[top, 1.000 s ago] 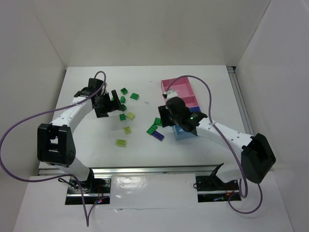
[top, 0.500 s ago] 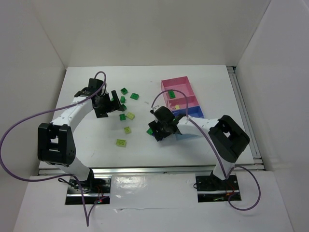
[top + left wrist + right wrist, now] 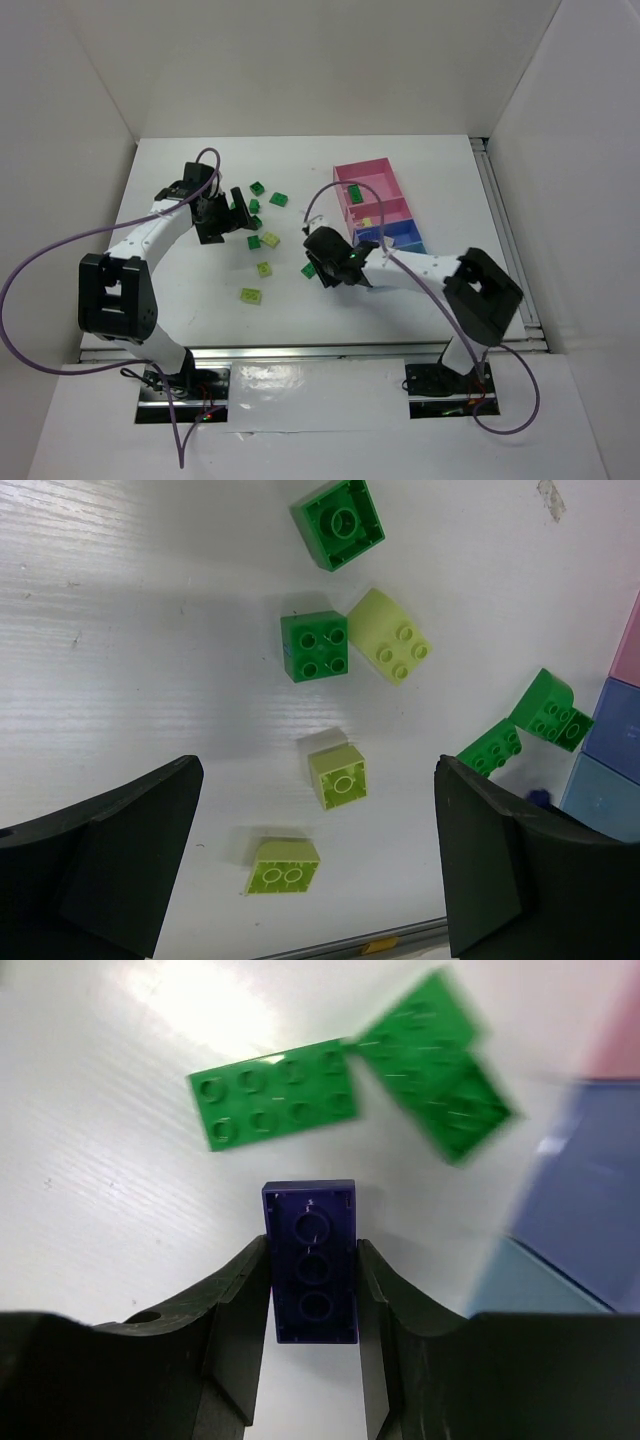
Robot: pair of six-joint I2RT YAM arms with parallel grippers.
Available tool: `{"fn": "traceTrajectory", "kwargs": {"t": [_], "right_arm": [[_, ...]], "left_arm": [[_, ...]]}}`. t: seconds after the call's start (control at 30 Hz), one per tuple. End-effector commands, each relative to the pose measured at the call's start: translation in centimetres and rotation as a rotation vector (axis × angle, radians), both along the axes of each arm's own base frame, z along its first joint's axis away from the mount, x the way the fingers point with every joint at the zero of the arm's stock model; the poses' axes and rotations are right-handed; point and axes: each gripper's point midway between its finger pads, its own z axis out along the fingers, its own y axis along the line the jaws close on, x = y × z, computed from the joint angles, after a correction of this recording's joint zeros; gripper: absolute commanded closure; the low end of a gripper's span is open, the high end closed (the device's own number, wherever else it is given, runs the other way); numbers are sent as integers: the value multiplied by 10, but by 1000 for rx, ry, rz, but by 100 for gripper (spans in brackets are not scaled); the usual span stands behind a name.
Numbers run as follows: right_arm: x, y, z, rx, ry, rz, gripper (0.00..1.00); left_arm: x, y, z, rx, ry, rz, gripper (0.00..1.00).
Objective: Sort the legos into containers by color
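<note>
My right gripper (image 3: pixel 313 1250) is shut on the dark blue-purple lego (image 3: pixel 311 1260), gripped by its long sides with its underside facing the camera, just above the table. Two dark green legos (image 3: pixel 275 1105) lie just beyond it. In the top view the right gripper (image 3: pixel 325 272) sits left of the row of containers (image 3: pixel 343 178) and hides the purple lego. My left gripper (image 3: pixel 235 210) is open and empty, hovering over lime legos (image 3: pixel 283 865) and dark green legos (image 3: pixel 314 646).
The far pink bin holds a green lego (image 3: pixel 355 192), the second pink bin a pale one (image 3: pixel 367 222). The blue bin (image 3: pixel 580 1190) and light blue bin (image 3: pixel 530 1280) stand right of my right gripper. Loose lime legos (image 3: pixel 250 295) lie mid-table.
My right gripper has moved toward the near left, down onto the purple lego, which it now covers in the top view. The right elbow swung in. The left arm has not moved.
</note>
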Motion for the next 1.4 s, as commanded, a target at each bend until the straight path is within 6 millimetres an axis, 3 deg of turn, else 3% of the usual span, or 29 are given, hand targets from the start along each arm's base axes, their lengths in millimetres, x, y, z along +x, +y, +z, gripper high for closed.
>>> {"fn": "traceTrajectory", "kwargs": {"t": [0.0,0.07,0.17,0.33,0.5,0.63,0.7,0.73,0.87,0.93,1.03,1.17,1.2,1.23,1.3,1.33,1.37], "right_arm": [[25,-35,84,84,-234,-215,88],[27,-58,108,125,-287,-307,88],[27,-100,105,124,-273,-447,88],[19,-136,72,134,-200,-561,87],[14,-150,54,147,-179,-621,85],[23,-152,54,196,-204,-647,78],[24,-155,51,186,-197,-656,68],[26,-154,51,175,-197,-647,53],[35,-149,65,184,-218,-631,36],[38,-148,72,185,-229,-637,36],[39,-127,103,269,-287,-586,39],[23,-63,119,370,-288,-435,42],[21,-53,118,366,-279,-413,42],[20,-43,102,319,-248,-393,38],[14,-12,98,328,-204,-321,33],[13,-2,80,292,-163,-299,30],[12,10,78,303,-126,-272,24]], "left_arm": [[5,-3,2,4,-19,-29,0],[5,-3,2,4,-19,-29,0],[4,-6,-3,-13,1,-40,0],[5,-10,-2,-14,-10,-49,0],[5,-11,-6,-17,-1,-61,0],[4,-20,-13,-20,19,-96,0],[3,-24,-13,-20,19,-107,0],[3,-24,-13,-20,19,-107,0],[2,-22,-15,-11,27,-103,0],[4,-23,-12,-12,18,-103,0],[5,-21,-12,-1,17,-97,0],[6,-17,-13,16,16,-87,0],[6,-17,-13,16,16,-87,0],[4,-15,-14,25,25,-83,0],[2,-13,-15,35,33,-77,0],[5,-12,-13,45,23,-71,0],[6,-10,-9,49,14,-58,0]]}}
